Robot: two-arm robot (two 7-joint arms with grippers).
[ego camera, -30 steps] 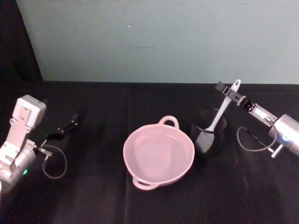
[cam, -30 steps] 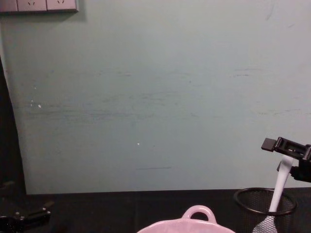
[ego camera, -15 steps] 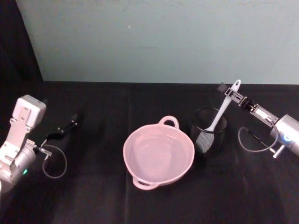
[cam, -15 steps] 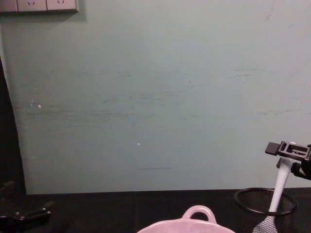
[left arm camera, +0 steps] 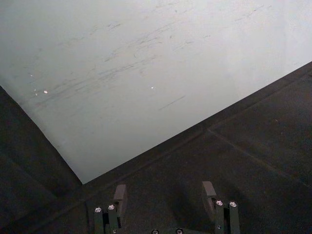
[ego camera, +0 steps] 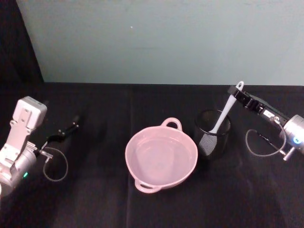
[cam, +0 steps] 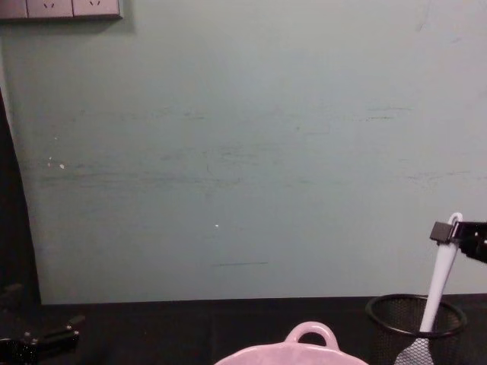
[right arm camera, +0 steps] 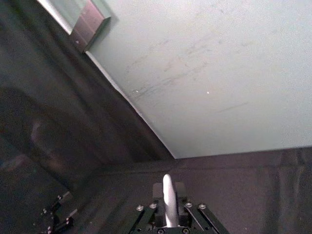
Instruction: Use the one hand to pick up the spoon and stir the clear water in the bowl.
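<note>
— Where do we find the spoon (ego camera: 223,116)?

— It stands in the mesh cup (ego camera: 212,142), scoop down and handle leaning back toward the right, so the looped end sticks up above the rim. That free end is the easy place to take it.

— And that is where we have it?

— Yes. Our right gripper (ego camera: 239,93) reaches in from the right edge of the table (ego camera: 95,190), and its fingers are drawn in close on the top of the handle. In the right wrist view the white handle runs straight up between them, so we judge it clamped. The scoop has not left the cup.

— Where does it have to go?

— To the bowl (ego camera: 130,148), just beside the cup on its left, with clear water in it.

— What room do we have?

— Plenty above. We think the spoon must rise until the scoop clears the cup's rim before it swings left, or the light cup may tip. The bowl's far handle points toward the wall, so we would come down inside the rim, not over that loop. The wall (ego camera: 166,42) stands well behind.

— And the other arm?

— Our left gripper (ego camera: 66,130) lies parked at the far left, fingers wide apart, well away from everything.
</note>
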